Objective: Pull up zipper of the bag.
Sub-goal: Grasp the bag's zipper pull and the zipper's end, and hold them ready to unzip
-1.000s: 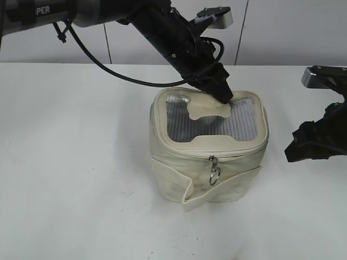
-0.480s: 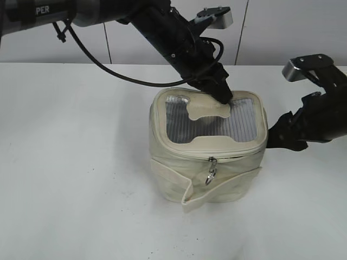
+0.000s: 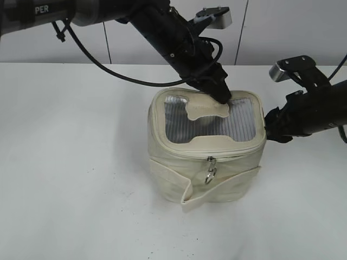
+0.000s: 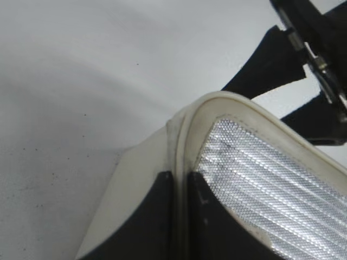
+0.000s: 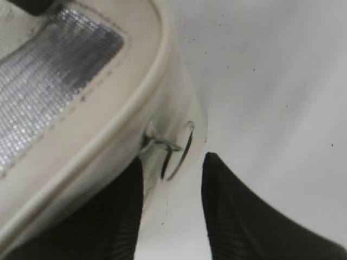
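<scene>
In the exterior view, the bag [image 3: 207, 151] stood on the tabletop [image 3: 76, 162], the left gripper [image 3: 219, 96] pressing its lid. The left wrist view showed its jaws pinched on the rim. In the right wrist view, the right gripper [image 5: 172, 179] gaped around a zipper [image 5: 135, 103] ring pull [image 5: 178, 150], ungrasped; pulling remained.

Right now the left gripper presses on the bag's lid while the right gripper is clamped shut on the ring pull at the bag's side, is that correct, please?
Not quite. The right gripper is open: the right wrist view shows the ring pull sitting between its spread fingers, not clamped. The rest holds: the left gripper presses on the lid of the bag.
</scene>
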Tool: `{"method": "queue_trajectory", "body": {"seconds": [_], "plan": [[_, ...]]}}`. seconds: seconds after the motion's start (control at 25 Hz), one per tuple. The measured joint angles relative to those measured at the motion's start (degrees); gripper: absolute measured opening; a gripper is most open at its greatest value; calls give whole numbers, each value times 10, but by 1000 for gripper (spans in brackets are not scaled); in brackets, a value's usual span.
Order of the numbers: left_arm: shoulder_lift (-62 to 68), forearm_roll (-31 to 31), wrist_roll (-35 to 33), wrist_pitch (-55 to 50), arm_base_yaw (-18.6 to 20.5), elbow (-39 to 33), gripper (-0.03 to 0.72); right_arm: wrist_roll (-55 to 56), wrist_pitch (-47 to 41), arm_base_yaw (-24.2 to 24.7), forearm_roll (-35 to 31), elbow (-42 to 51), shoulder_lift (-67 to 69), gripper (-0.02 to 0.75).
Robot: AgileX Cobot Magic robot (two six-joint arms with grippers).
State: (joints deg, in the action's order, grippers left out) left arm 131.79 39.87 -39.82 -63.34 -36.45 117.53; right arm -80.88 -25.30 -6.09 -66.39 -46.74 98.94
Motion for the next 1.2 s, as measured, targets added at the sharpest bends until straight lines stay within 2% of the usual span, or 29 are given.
{"method": "queue_trajectory", "body": {"seconds": [0.08, 0.2, 0.28, 0.44, 0.8, 0.92, 1.2], "plan": [[0, 0, 0, 0, 0, 0, 45, -3, -2, 0, -10, -6, 6, 208], [0, 1, 0, -1, 0, 0, 45, -3, -21, 0, -12, -9, 6, 39], [0, 1, 0, -2, 0, 0, 45, 9, -28, 0, -5, -10, 6, -1], [0, 1, 0, -3, 0, 0, 45, 85, -42, 0, 43, -10, -14, -11], [0, 1, 0, -1, -1, 0, 44, 305, -113, -1, 212, -11, -79, -15], [0, 1, 0, -1, -1, 0, 43, 351, -134, -1, 245, -11, -98, -15], [0, 1, 0, -1, -1, 0, 43, 409, -212, -1, 279, -11, -133, -15]]}}
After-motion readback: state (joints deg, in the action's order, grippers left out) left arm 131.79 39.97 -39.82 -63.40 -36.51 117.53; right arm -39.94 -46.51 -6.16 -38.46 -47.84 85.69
